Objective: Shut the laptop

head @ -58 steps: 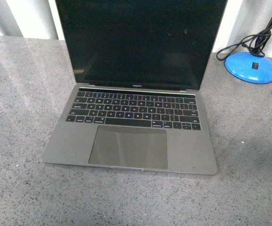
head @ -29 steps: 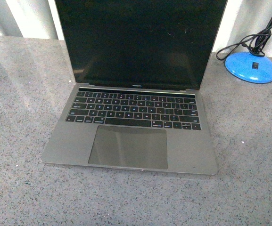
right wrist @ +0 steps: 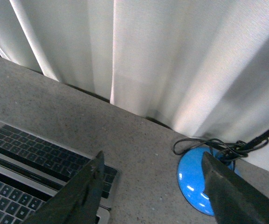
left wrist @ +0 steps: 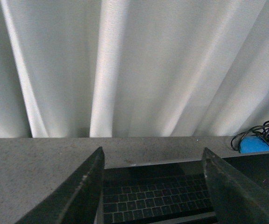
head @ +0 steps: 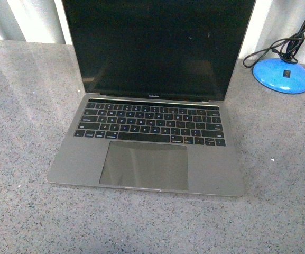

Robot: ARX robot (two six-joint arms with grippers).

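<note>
The laptop (head: 147, 153) stands open on the grey speckled counter, its black screen (head: 157, 47) upright and facing me, black keys and large trackpad in front. Neither gripper shows in the front view. In the left wrist view my left gripper (left wrist: 153, 186) is open and empty, above the laptop's screen (left wrist: 153, 193), where the keys are mirrored. In the right wrist view my right gripper (right wrist: 150, 191) is open and empty, over the counter beside the laptop's corner (right wrist: 36, 163), where the screen meets the keyboard.
A blue round lamp base (head: 282, 75) with a black cable stands at the back right of the counter; it also shows in the right wrist view (right wrist: 195, 184) and the left wrist view (left wrist: 258, 143). White curtains (right wrist: 148, 56) hang behind the counter (head: 25, 106).
</note>
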